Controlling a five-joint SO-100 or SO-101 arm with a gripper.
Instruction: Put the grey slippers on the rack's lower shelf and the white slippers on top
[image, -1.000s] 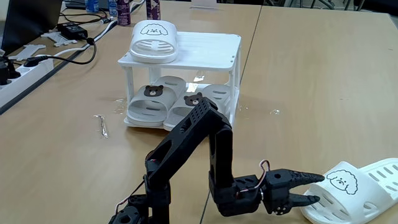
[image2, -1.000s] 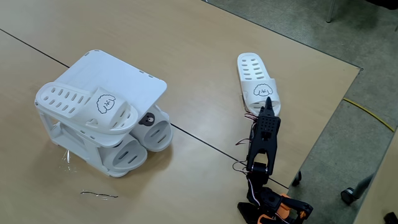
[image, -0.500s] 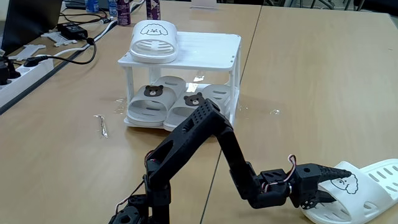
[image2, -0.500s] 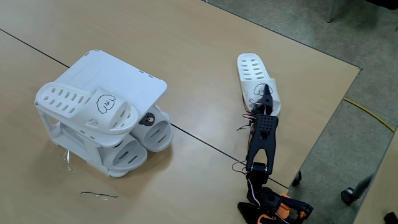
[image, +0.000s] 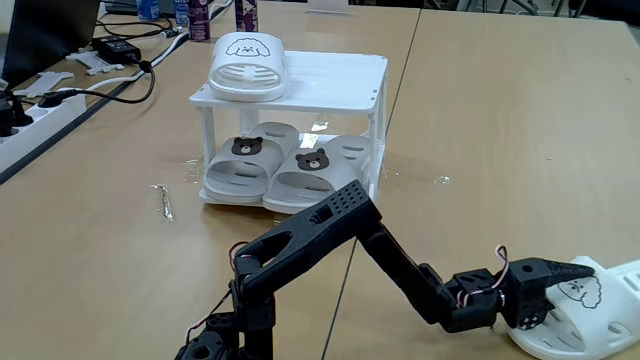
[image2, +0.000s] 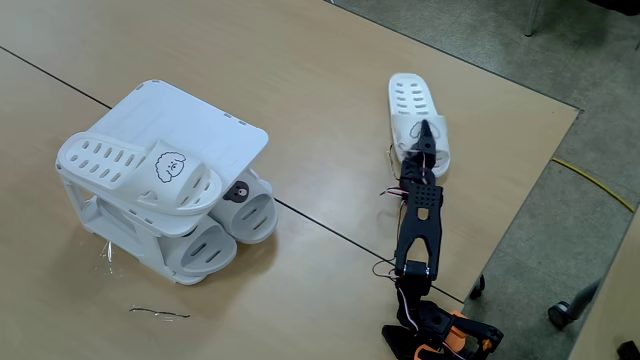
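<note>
The white rack stands mid-table. Both grey slippers lie side by side on the lower shelf, bear badges facing out. One white slipper rests on the left of the top. The other white slipper lies on the table, far from the rack. My gripper is stretched out low to it. Its jaws are nearly shut on the dog-face strap, one finger over the strap.
A power strip, cables and bottles crowd the back left in a fixed view. A small bent metal piece lies left of the rack. The table's edge runs close behind the loose slipper.
The arm has stretched further out. The gripper closed on the loose white slipper's strap, and the slipper slid a little away from the arm's base.
</note>
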